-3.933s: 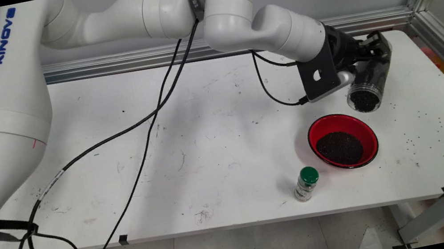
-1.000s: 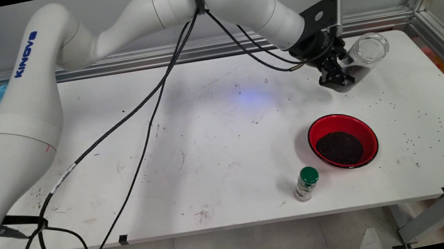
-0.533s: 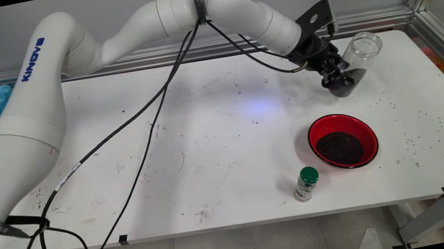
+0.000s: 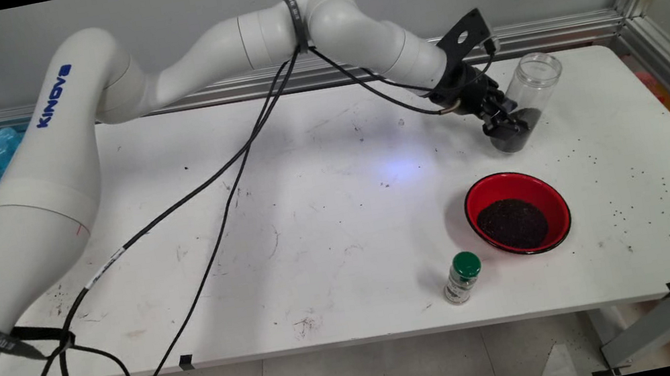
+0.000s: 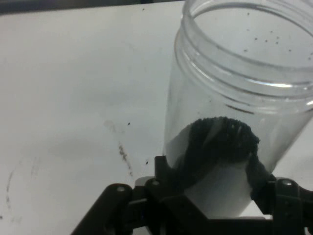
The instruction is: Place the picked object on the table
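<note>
From where I sat, the gripper [image 4: 507, 126] was clamped around the bottom part of a clear jar [image 4: 527, 98], one finger on each side of it, over the far right part of the white table [image 4: 313, 219]. The jar leaned over, open mouth pointing up and toward the right, base down and to the left in the fingers. A small heap of black grains [image 4: 521, 119] sat in the lower end of it. In the hand view I could see the jar [image 5: 234, 112] up close, its threaded rim wide open, a few dark specks stuck on the inside wall, and the dark pile [image 5: 220, 142] settled just above the fingers [image 5: 168, 169]. Whether the base was touching the table or just hanging over it, I couldn't tell.

Nearer to me than the jar sat a red bowl [image 4: 517, 212] with a mound of the same black stuff in the middle. Just left of the bowl and a bit nearer stood a little shaker bottle [image 4: 462, 277] with a green cap, upright. Loose black grains were scattered over the table on the right side, mostly right of the bowl. Black cables hung off the arm across the middle of the table.
</note>
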